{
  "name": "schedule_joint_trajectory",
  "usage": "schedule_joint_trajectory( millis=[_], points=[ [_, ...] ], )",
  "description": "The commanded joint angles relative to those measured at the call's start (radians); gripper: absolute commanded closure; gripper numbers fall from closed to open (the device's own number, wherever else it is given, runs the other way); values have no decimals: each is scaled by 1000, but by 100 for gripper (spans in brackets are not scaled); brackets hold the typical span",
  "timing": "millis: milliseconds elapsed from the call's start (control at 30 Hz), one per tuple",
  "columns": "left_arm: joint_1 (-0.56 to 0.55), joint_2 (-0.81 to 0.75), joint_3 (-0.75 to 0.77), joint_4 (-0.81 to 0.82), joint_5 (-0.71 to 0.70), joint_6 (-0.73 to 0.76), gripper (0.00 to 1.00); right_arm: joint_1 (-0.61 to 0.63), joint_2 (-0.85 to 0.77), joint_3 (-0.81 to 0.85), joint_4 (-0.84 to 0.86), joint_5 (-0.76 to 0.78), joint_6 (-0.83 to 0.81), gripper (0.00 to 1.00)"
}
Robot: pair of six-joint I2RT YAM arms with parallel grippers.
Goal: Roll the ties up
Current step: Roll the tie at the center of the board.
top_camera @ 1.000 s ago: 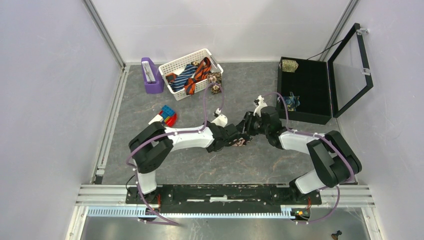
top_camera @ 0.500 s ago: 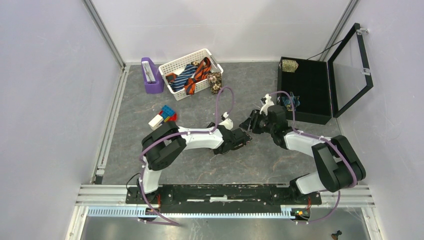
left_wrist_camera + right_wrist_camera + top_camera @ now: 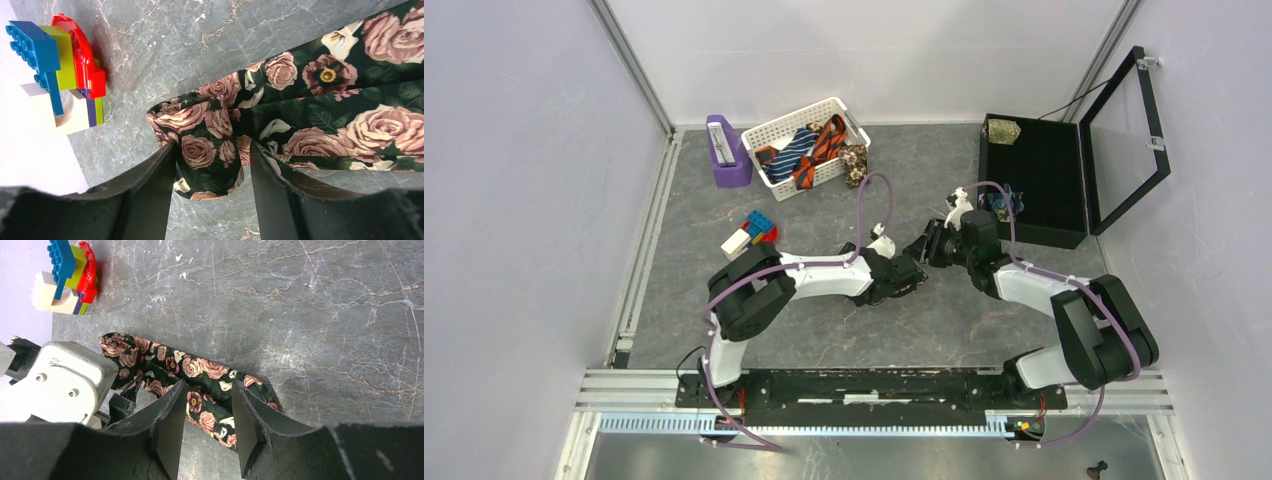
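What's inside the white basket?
The white basket holds a navy-white striped tie and an orange-black striped tie, tangled together. Anything underneath them is covered.

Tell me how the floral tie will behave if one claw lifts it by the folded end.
The floral tie is probably floppy: its end already bunches between the left claw. It looks thin and light, so the free length would likely droop and the fold may loosen.

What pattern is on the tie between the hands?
Pink roses on dark green tie; left wrist view shows best.
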Motion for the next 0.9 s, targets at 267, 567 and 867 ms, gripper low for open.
schedule_joint_trajectory(
  millis=[267, 567, 867],
  points=[
    [9, -120, -59, 196, 233, 14, 32, -4, -45, -6, 4, 0, -15, 55],
    [60, -195, -146, 294, 324, 9, 32, -4, -52, -7, 4, 2, -12, 55],
    [90, -298, -152, 305, 367, 1, 27, 7, -43, 5, 1, -4, -12, 55]
  ],
)
